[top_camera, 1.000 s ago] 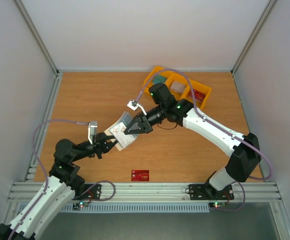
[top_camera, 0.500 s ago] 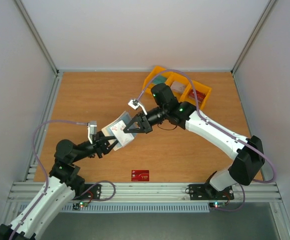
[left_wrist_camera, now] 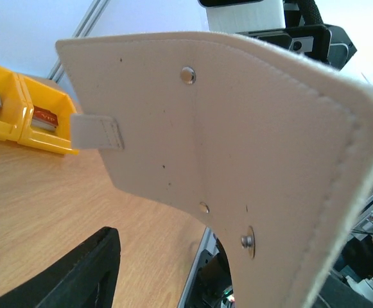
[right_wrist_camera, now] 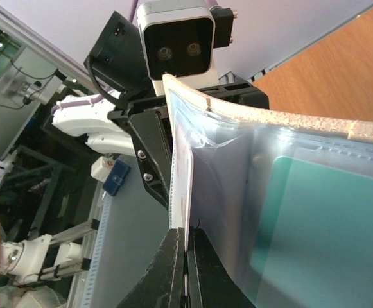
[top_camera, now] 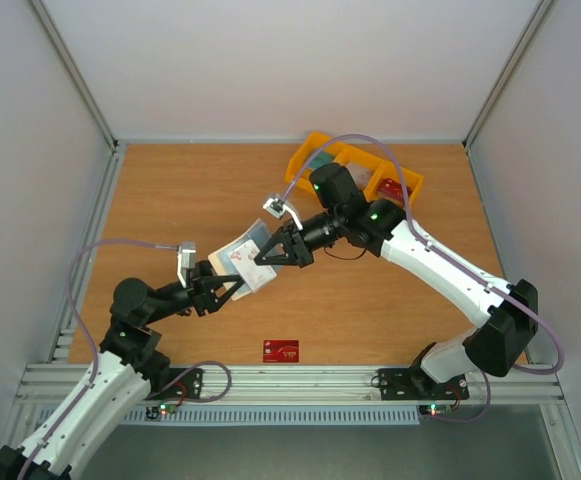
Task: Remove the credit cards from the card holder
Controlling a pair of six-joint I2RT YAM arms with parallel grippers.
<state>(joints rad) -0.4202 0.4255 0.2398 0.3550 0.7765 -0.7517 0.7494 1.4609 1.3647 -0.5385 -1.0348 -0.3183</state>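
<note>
The cream-white card holder (top_camera: 242, 262) hangs open above the table between both arms. In the left wrist view its stitched outside (left_wrist_camera: 257, 128) with snap tab (left_wrist_camera: 96, 131) fills the frame. My left gripper (top_camera: 225, 288) is open; one black finger (left_wrist_camera: 77, 276) stands apart from the holder and the other is hidden behind it. My right gripper (right_wrist_camera: 186, 247) is shut on the edge of a pale credit card (right_wrist_camera: 181, 186) sticking out of the holder's clear pockets (right_wrist_camera: 237, 167). A teal card (right_wrist_camera: 314, 218) sits in another pocket. A red credit card (top_camera: 281, 351) lies on the table near the front edge.
A yellow three-compartment bin (top_camera: 310, 145) with small items stands at the back right, also seen as the yellow bin (left_wrist_camera: 19, 109) in the left wrist view. The left arm's wrist camera (right_wrist_camera: 176, 45) faces the right gripper closely. Grey walls enclose the wooden table (top_camera: 170, 200).
My left gripper's jaws have opened off the card holder. The right gripper stays shut on the pale card, and the right arm has shifted slightly up and to the right.
</note>
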